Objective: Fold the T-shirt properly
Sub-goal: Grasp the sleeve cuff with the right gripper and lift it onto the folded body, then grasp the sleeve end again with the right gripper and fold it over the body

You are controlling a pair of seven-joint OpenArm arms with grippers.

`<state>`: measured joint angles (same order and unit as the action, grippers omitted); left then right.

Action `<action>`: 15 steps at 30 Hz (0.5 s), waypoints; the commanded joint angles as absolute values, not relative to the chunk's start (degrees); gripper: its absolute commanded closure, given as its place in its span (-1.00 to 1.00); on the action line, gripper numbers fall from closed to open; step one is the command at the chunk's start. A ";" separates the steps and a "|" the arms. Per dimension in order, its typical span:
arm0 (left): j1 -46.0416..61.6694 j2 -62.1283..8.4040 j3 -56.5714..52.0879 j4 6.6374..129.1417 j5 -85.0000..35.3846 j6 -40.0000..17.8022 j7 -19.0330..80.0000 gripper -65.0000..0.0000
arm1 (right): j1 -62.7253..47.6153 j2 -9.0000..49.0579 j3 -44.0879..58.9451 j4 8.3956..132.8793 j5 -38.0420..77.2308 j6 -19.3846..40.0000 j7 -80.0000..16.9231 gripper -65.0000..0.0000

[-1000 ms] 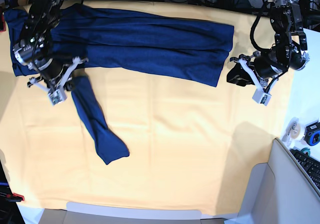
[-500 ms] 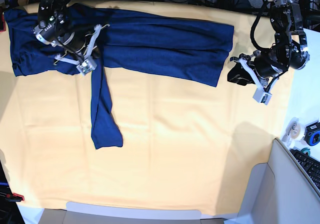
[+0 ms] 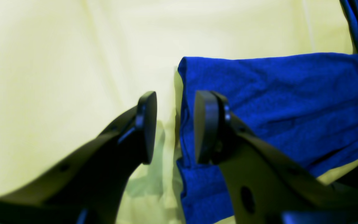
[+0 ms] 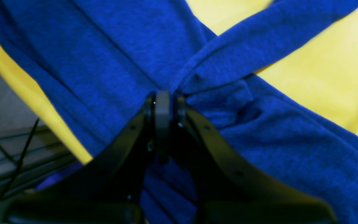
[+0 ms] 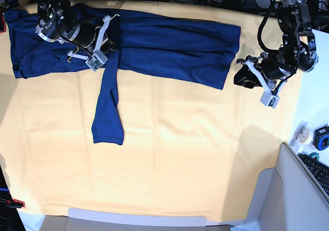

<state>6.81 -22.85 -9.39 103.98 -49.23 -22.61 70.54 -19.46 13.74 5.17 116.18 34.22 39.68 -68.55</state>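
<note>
The dark navy T-shirt [image 5: 169, 43] lies folded in a long band across the far side of the pale yellow cloth [image 5: 180, 164]. One long sleeve [image 5: 107, 112] trails down from it toward the near side. My right gripper [image 5: 109, 51] sits at the top of that sleeve, shut on the sleeve fabric [image 4: 259, 43], which bunches at the closed tips [image 4: 163, 101]. My left gripper [image 5: 239, 75] rests at the shirt's right end. Its jaws [image 3: 175, 126] stand open with nothing between them, one finger [image 3: 205, 124] over the shirt's edge [image 3: 275, 102].
Black cables run along the far edge of the table. At the right stand a keyboard [image 5: 318, 172], tape rolls [image 5: 304, 134] and a pale box [image 5: 277, 195]. The yellow cloth spreads wide in front of the shirt.
My right gripper has carried the sleeve's upper end up and to the right onto the shirt's body, and the sleeve has swung to hang nearly straight down. The left arm has stayed still.
</note>
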 commanded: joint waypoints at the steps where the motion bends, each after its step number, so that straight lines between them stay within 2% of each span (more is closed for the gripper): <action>1: 6.11 -23.60 -9.71 104.84 -49.80 -22.81 69.85 0.37 | -19.30 14.29 5.32 117.05 35.82 40.00 -67.56 1.00; 12: 6.02 -22.46 -9.71 104.84 -49.80 -22.81 69.85 0.37 | -20.97 14.55 5.05 116.70 35.65 40.00 -67.56 0.99; 15: 5.93 -21.85 -9.71 104.84 -49.80 -22.81 69.85 0.37 | -21.32 14.55 5.05 116.70 35.65 40.00 -67.56 0.77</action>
